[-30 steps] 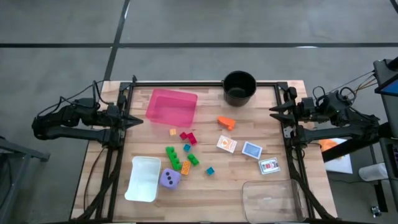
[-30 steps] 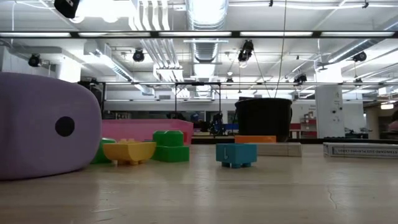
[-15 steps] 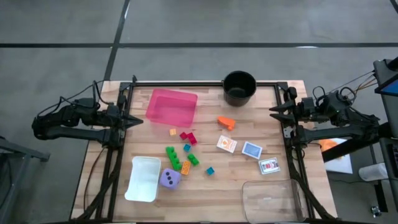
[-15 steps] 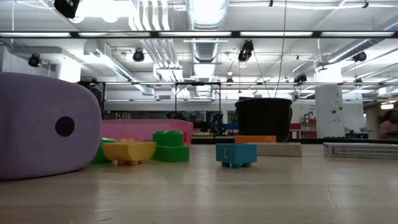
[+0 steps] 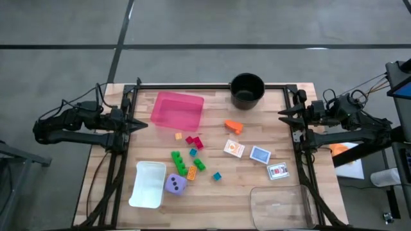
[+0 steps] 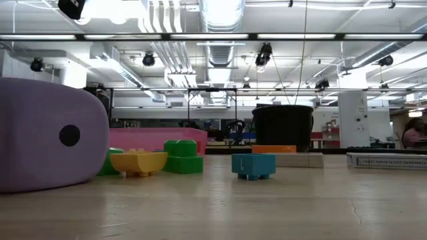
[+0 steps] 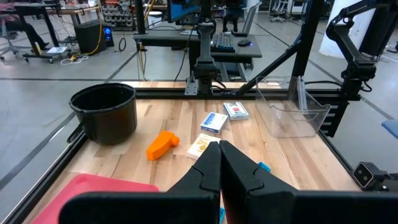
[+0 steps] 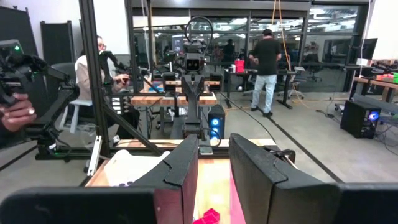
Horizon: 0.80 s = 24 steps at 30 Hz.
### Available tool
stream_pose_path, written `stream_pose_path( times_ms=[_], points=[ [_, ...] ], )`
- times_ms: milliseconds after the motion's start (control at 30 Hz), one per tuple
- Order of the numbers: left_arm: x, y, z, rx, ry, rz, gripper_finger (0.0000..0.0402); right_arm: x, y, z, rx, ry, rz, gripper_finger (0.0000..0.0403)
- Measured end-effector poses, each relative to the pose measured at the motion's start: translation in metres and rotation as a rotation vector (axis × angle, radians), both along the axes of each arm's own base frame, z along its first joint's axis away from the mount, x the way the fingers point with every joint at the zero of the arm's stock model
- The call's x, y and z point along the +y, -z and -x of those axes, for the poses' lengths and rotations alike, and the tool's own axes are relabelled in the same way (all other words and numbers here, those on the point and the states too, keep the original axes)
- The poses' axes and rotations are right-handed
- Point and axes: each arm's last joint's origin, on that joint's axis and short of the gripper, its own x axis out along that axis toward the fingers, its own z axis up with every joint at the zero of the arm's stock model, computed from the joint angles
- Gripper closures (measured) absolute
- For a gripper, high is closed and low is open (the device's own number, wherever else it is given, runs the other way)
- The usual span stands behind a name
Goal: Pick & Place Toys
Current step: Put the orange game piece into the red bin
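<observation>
The toys lie loose on the wooden table's middle: green bricks (image 5: pixel 179 163), red bricks (image 5: pixel 194 140), a small orange brick (image 5: pixel 178 136), an orange wedge (image 5: pixel 234 126), a teal brick (image 5: pixel 217 176) and a purple dotted die (image 5: pixel 175 184). Three cards lie flat to their right: orange (image 5: pixel 234 149), blue (image 5: pixel 260 154), white-red (image 5: pixel 277 171). My left gripper (image 5: pixel 142 124) is shut and empty at the table's left edge, its fingertips together in the left wrist view (image 7: pixel 219 163). My right gripper (image 5: pixel 281 114) is open and empty at the right edge, a gap showing in the right wrist view (image 8: pixel 214 168).
A pink square tray (image 5: pixel 177 110) sits at the far left and a black round pot (image 5: pixel 247 90) at the far edge. A white tub (image 5: pixel 148 185) lies beside the die. A clear box (image 5: pixel 279 205) stands at the near right. People show in the room beyond.
</observation>
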Motion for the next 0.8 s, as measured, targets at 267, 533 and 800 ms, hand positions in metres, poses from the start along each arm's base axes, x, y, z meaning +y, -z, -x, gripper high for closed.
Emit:
stream_pose_path(
  times_ms=[267, 533, 800],
  points=[
    [0.0000, -0.0013, -0.0002, -0.013, 0.007, -0.034, 0.0400, 0.0000, 0.0000, 0.0001, 0.000, 0.000, 0.000, 0.0307],
    [0.0000, -0.0036, -0.0010, -0.037, 0.010, -0.047, 0.0400, 0.0000, -0.0062, -0.0011, -0.061, -0.002, -0.023, 0.0307],
    [0.0034, 0.0012, -0.0075, 0.027, -0.113, -0.031, 0.0397, -0.0004, -0.0023, -0.0089, -0.013, 0.007, -0.037, 0.0307]
  ],
)
